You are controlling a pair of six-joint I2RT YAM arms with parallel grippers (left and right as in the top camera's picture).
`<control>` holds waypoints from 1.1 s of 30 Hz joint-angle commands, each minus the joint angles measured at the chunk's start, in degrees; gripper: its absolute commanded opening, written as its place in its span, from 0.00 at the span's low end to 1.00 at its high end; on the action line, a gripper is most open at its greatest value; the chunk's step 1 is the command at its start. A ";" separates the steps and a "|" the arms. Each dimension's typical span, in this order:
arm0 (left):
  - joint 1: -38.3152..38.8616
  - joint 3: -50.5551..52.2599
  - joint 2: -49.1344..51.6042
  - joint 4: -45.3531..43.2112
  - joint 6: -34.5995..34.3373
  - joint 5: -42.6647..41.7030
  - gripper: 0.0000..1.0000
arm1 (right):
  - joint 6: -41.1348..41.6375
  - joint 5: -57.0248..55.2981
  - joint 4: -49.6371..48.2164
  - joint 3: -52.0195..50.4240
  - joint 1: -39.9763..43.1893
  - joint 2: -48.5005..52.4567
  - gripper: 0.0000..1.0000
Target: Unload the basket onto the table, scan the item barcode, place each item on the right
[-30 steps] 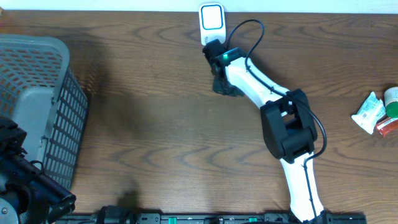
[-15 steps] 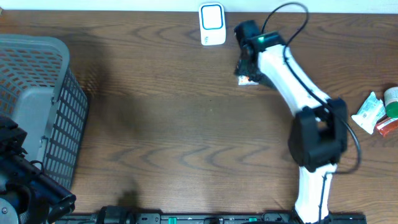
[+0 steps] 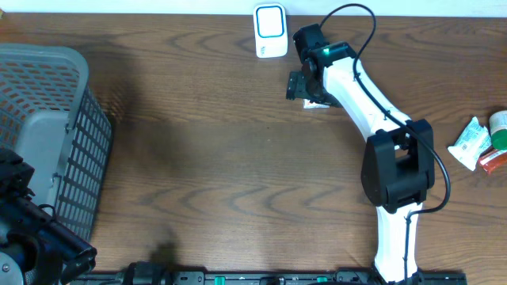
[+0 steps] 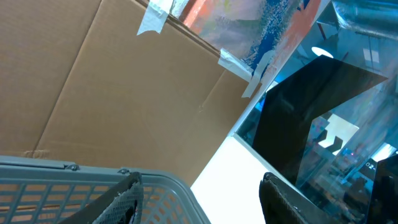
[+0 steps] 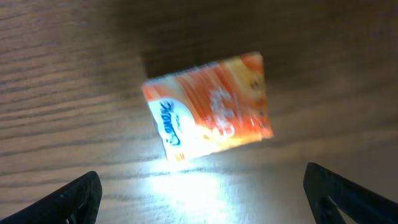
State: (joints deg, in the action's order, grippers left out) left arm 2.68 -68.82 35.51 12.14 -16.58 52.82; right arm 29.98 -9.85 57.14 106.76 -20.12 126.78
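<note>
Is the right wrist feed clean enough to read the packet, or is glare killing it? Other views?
Right wrist: the orange packet is soft, its print blurred, and glare on the table washes out its lower-left edge. Overhead: even light, sharp, but the right arm hides most of it. Left wrist: aimed up at cardboard, no table.

The orange packet (image 5: pixel 208 106) lying on the bench (image 5: pixel 74 62) carries a blue script brand word on its white end and paler lettering across its orange face, both too blurred to read. Print on the small packets (image 3: pixel 469 142) at the bench's right edge is too small to read.
</note>
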 commanded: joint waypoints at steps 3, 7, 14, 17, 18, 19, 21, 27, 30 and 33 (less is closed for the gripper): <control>0.13 0.09 -0.13 -0.22 -0.24 0.17 0.61 | -6.88 -4.00 -1.22 -0.61 -0.07 1.66 0.99; 0.13 0.09 -0.13 -0.22 -0.24 0.17 0.61 | -6.91 -3.78 -2.36 -0.57 -0.35 1.88 0.99; 0.13 0.09 -0.13 -0.22 -0.24 0.17 0.61 | -2.08 3.04 -5.33 -0.59 -0.48 2.29 0.18; 0.13 0.09 -0.13 -0.22 -0.24 0.15 0.61 | -0.48 -0.13 -10.16 -0.59 -1.03 3.72 0.08; 0.13 0.09 -0.13 -0.22 -0.24 0.17 0.61 | 0.04 -0.42 -12.11 -0.59 -1.09 4.44 0.06; 0.13 0.09 -0.13 -0.22 -0.24 0.15 0.61 | 0.15 -0.35 -14.29 -0.59 -1.09 5.46 0.04; 0.13 0.09 -0.13 -0.20 -0.24 0.17 0.61 | 1.57 -0.37 -18.12 -0.59 -1.01 7.89 0.01; 0.13 0.09 -0.13 -0.22 -0.24 0.15 0.61 | 5.35 2.10 -22.18 -0.59 0.02 12.90 0.01; 0.13 0.09 -0.13 -0.22 -0.24 0.15 0.61 | 5.31 5.60 -18.14 -0.57 -0.02 12.20 0.01; 0.13 0.09 -0.13 -0.22 -0.24 0.17 0.61 | 5.35 8.44 -8.17 -0.57 -0.39 9.92 0.01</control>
State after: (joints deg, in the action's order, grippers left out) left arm 2.68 -68.82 35.51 12.12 -16.58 52.82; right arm 33.98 -6.11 42.76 108.01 -20.16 136.27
